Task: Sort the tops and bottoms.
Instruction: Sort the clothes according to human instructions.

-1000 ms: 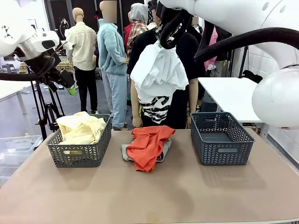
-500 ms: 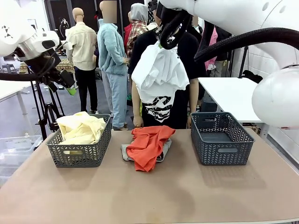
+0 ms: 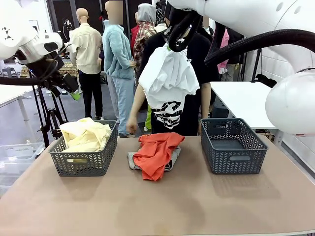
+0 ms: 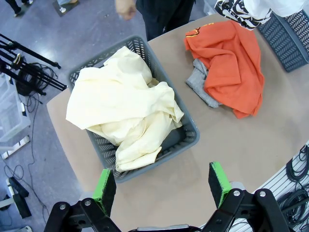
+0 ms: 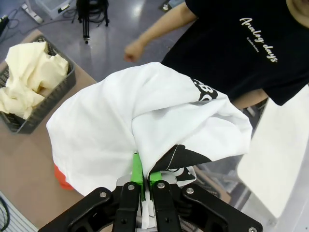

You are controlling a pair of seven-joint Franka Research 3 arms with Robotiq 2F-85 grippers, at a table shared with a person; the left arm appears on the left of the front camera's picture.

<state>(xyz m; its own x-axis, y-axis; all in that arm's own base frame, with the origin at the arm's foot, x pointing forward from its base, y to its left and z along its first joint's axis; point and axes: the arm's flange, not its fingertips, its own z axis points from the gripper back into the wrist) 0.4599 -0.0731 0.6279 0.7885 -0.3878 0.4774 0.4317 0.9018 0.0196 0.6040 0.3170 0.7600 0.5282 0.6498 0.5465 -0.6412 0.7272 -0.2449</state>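
Observation:
My right gripper (image 3: 173,45) is shut on a white garment (image 3: 167,73) with black print, which hangs high above the table's far middle. In the right wrist view the cloth (image 5: 125,116) bunches between the green pads of that gripper (image 5: 143,176). An orange-red garment (image 3: 156,150) lies crumpled at the table's middle, on top of a light grey one (image 3: 132,161). A pale yellow garment (image 3: 84,133) fills the left basket (image 3: 83,164). My left gripper (image 3: 73,92) hangs open, high above that basket; in its wrist view (image 4: 161,183) nothing is between the fingers.
A dark grey lattice basket (image 3: 234,147) stands at the right with nothing in it. A person in a black T-shirt (image 5: 241,43) stands at the far edge behind the hanging cloth, one hand (image 3: 132,127) out beside the left basket. A tripod (image 3: 47,118) stands far left.
The person's arm has swung out toward picture left, away from the table's far edge. The white garment has swayed a little. Neither arm has moved.

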